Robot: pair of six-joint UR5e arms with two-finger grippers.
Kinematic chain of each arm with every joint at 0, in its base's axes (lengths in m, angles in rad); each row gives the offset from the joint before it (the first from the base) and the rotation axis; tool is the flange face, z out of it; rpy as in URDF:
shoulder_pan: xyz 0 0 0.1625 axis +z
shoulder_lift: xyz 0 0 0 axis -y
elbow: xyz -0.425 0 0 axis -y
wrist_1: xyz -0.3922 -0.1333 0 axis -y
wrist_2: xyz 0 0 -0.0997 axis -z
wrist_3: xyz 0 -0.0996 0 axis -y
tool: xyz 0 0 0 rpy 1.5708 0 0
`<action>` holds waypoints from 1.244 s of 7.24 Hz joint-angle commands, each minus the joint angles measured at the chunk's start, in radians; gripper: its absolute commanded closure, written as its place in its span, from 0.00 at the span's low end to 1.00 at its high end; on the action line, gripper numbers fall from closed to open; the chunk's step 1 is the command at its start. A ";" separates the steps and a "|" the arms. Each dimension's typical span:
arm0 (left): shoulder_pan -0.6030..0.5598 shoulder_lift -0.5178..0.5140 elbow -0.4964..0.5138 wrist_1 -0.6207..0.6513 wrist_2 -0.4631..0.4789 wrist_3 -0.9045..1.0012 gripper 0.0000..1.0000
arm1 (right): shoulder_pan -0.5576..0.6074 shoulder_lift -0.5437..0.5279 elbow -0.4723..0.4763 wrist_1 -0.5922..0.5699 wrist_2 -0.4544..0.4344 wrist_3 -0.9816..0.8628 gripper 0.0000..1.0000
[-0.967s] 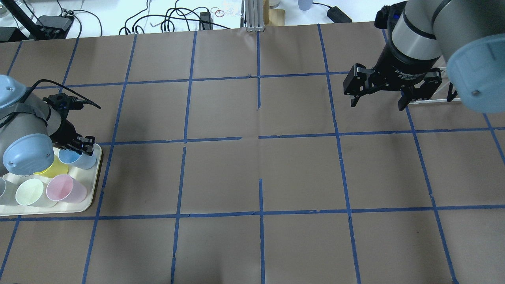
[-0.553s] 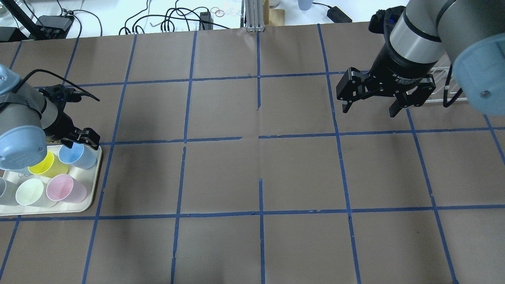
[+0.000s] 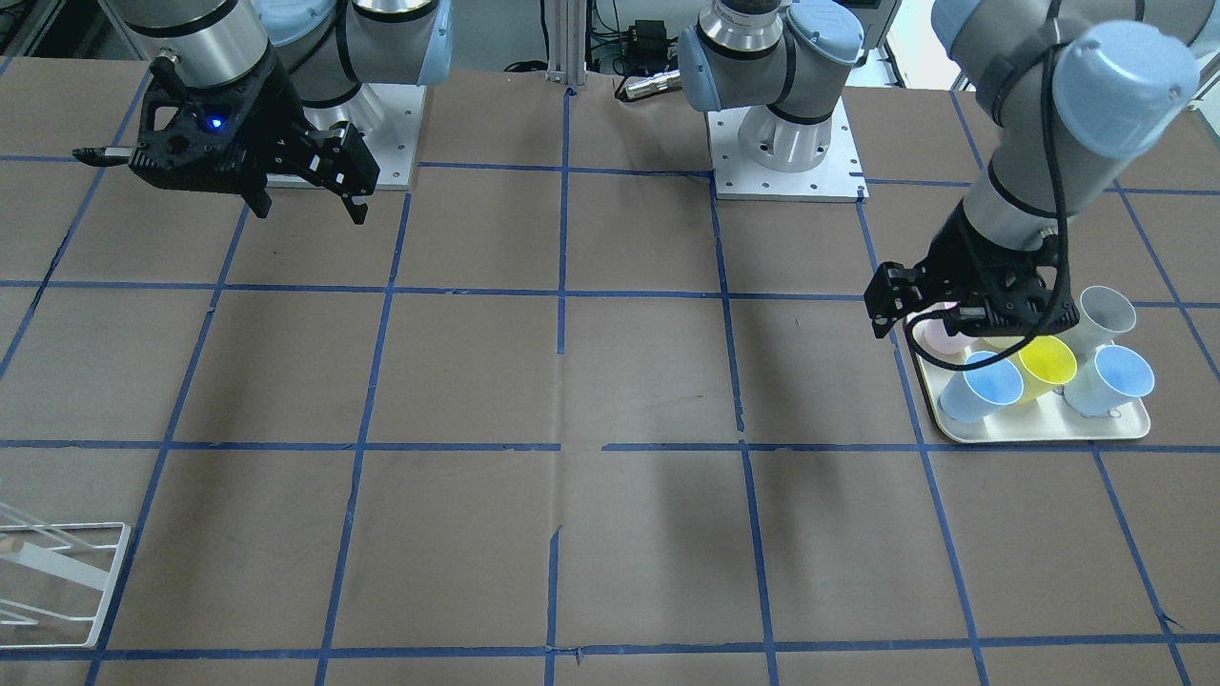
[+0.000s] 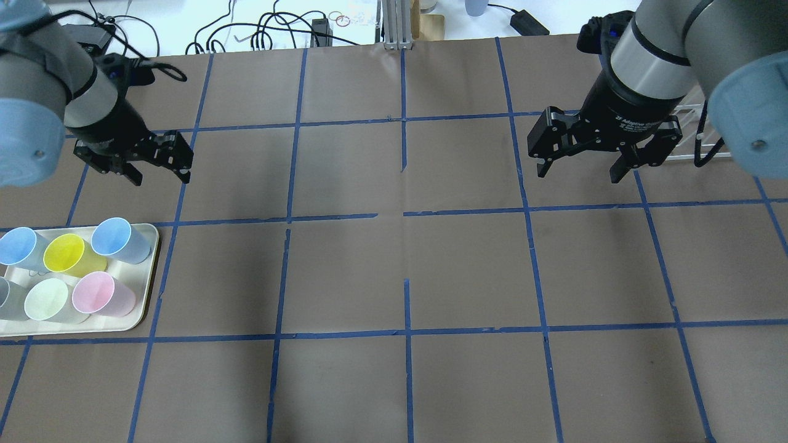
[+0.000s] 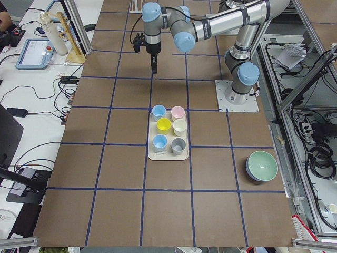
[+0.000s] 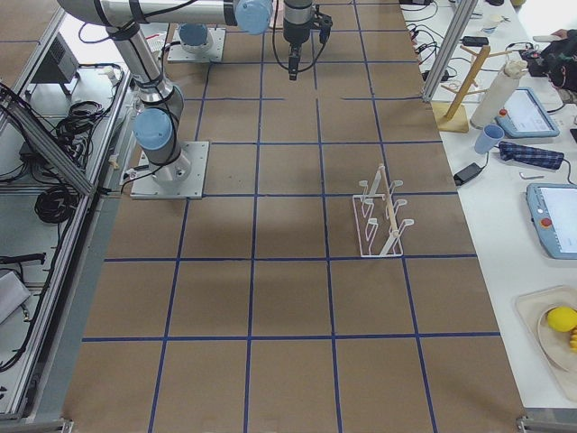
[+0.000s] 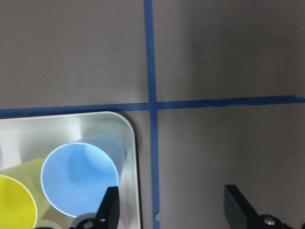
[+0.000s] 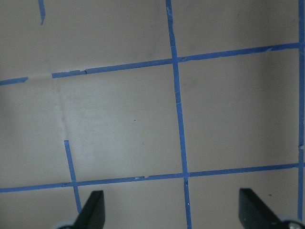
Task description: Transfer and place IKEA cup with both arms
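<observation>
Left gripper [image 4: 161, 178], jaws apart, beyond tray [image 4: 151, 271]; IKEA cup [image 4: 116, 239] upright in tray corner; right gripper [image 4: 577, 176], jaws apart, well away.

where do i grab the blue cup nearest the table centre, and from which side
Likely best: take the blue cup by its rim, from straight above: it stands upright, mouth open, so one finger can go inside. Put the outer finger on the wall facing the tray corner; the yellow cup crowds the other side.

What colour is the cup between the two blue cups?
Yellow. The cup shows best in the overhead exterior view.
</observation>
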 commanded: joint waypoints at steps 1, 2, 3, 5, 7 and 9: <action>-0.139 0.006 0.155 -0.166 -0.078 -0.143 0.20 | -0.004 0.000 -0.002 -0.005 -0.008 -0.002 0.00; -0.170 0.014 0.154 -0.165 -0.091 -0.189 0.20 | -0.001 0.000 -0.002 0.004 -0.009 -0.002 0.00; -0.196 0.006 0.166 -0.157 -0.080 -0.221 0.20 | 0.001 0.000 0.005 0.006 -0.011 -0.002 0.00; -0.224 0.004 0.162 -0.151 -0.077 -0.224 0.20 | 0.002 0.000 0.009 -0.008 0.004 0.004 0.00; -0.223 0.015 0.148 -0.120 -0.077 -0.217 0.19 | 0.002 0.000 0.002 -0.007 -0.006 0.002 0.00; -0.223 0.015 0.148 -0.120 -0.057 -0.198 0.19 | 0.001 -0.001 -0.001 0.003 -0.011 0.001 0.00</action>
